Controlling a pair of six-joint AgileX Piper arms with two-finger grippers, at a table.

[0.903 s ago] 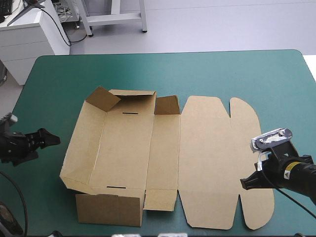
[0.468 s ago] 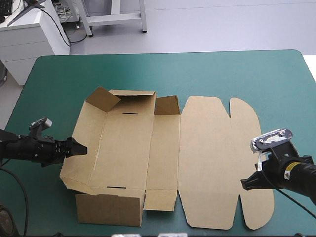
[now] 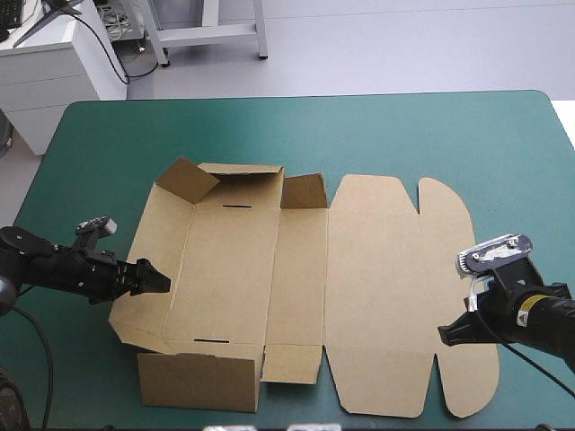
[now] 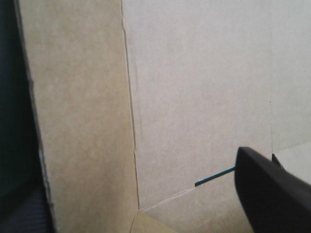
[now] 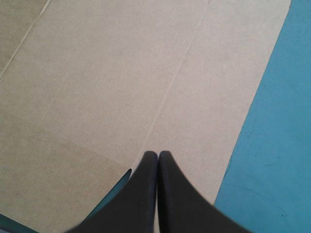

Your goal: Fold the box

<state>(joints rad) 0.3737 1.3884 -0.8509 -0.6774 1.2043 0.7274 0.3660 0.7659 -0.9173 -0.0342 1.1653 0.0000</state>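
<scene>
- While the box (image 3: 296, 269) is lying open side up across the middle of the table (image 3: 404, 135), its tray half is sitting left of centre and its lid (image 3: 386, 287) is resting flat to the right, reaching toward the table's right edge
- Its far wall (image 3: 238, 175) is standing, while the left wall (image 3: 148, 242) is leaning outward, only partly raised
- At that left wall the left gripper (image 3: 157, 277) is working with its fingers spread: in the wrist view one finger (image 4: 272, 194) is hovering over the box floor near a slot (image 4: 214, 176), and the wall (image 4: 82, 121) is rising beside it
- Over the lid's outer part the right gripper (image 5: 158, 154) is pointing down, fingers pressed together into one tip and holding nothing; whether it is touching the board I cannot tell
- Judging risk: if the right gripper (image 3: 442, 334) is not pinning the lid, a sideways push on the left wall is likely to slide the whole sheet instead of bending the crease
- Pressing at one spot, away from the crease, is risking a buckle in the wall
- A finger dragging across the floor is also risking a snag in the slot
</scene>
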